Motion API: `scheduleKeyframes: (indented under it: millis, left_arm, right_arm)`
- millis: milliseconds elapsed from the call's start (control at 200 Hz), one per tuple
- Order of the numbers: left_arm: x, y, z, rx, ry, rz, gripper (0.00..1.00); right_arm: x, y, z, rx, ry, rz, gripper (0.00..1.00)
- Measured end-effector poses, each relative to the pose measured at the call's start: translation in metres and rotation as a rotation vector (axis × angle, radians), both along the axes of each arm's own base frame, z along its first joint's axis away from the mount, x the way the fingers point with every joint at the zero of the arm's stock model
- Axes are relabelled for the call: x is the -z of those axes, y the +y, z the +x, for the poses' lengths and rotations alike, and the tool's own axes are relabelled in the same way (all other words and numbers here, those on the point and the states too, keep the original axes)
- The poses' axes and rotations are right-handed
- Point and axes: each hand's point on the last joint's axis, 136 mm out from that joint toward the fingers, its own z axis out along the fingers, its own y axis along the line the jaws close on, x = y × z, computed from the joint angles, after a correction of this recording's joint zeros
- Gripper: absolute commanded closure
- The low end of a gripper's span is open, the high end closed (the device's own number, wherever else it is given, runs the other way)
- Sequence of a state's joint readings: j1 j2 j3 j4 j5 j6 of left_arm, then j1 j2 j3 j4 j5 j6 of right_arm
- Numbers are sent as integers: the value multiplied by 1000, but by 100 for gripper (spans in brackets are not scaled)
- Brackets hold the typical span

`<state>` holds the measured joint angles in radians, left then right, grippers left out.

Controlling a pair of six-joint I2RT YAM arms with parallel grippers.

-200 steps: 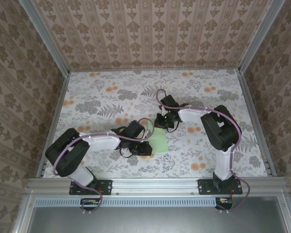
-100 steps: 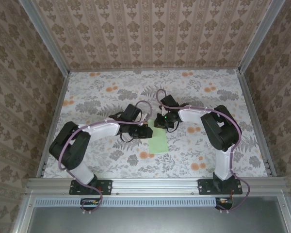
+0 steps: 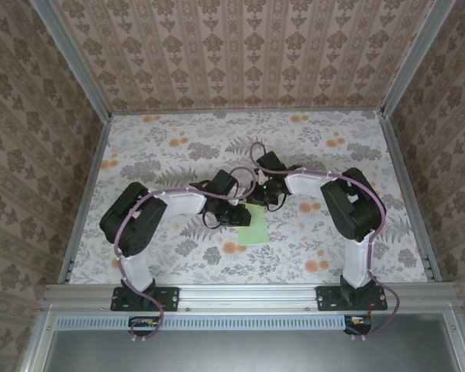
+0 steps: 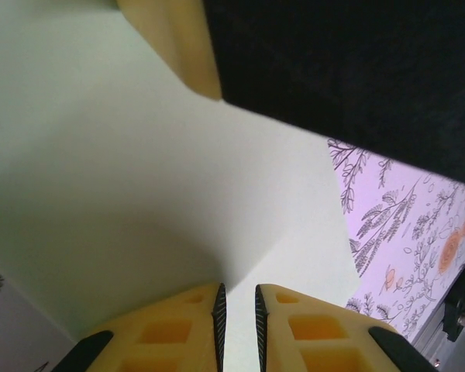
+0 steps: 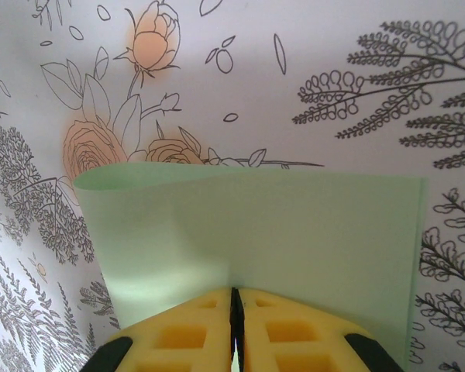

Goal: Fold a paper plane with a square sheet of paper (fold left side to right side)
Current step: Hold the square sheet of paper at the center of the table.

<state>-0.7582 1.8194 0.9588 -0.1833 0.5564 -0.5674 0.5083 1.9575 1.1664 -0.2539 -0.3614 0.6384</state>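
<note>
Wallpaper with a brown damask stripe [image 3: 240, 54] lined the walls that closed in the cell on three sides. Below it lay the tabletop [image 3: 178, 147], covered in a white cloth printed with grey ferns and orange roses, with a silver aluminium rail [image 3: 248, 294] along its near edge. The left arm [image 3: 178, 203], black and white with a lilac cable, reached in from its base toward the middle of the tabletop. The right arm [image 3: 349, 205], of the same make, bent back toward the same spot, so the two wrists met close together.

Between them lay the pale-green sheet of paper [image 3: 254, 229], near the middle of the tabletop and a little toward the near edge. Its far end was under the two wrists and its near end lay flat on the cloth. From the right wrist the paper [image 5: 256, 225] rose off the cloth in a soft curve, its left side rolled over rather than creased.

The right pincer [image 5: 234, 310] was closed, its yellow fingers pressed together on the far end of the paper. The left pincer [image 4: 237, 325] stood almost closed, with a thin slit between its ribbed yellow pads. The paper [image 4: 139, 194] lay beneath that slit. One yellow finger [image 4: 174, 46] of the right pincer showed over the paper's far part in that view.
</note>
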Motion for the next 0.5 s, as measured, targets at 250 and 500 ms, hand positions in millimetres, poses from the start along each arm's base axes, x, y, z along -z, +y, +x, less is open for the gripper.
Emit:
scheduleKeyframes:
  millis: [250, 500]
  left_arm:
    - [2, 0, 0, -2, -3, 5, 79]
    - [2, -2, -2, 0, -5, 9, 80]
  right_arm:
    - [-1, 0, 1, 0, -4, 6, 87]
    - [-15, -18, 4, 42, -71, -34, 82]
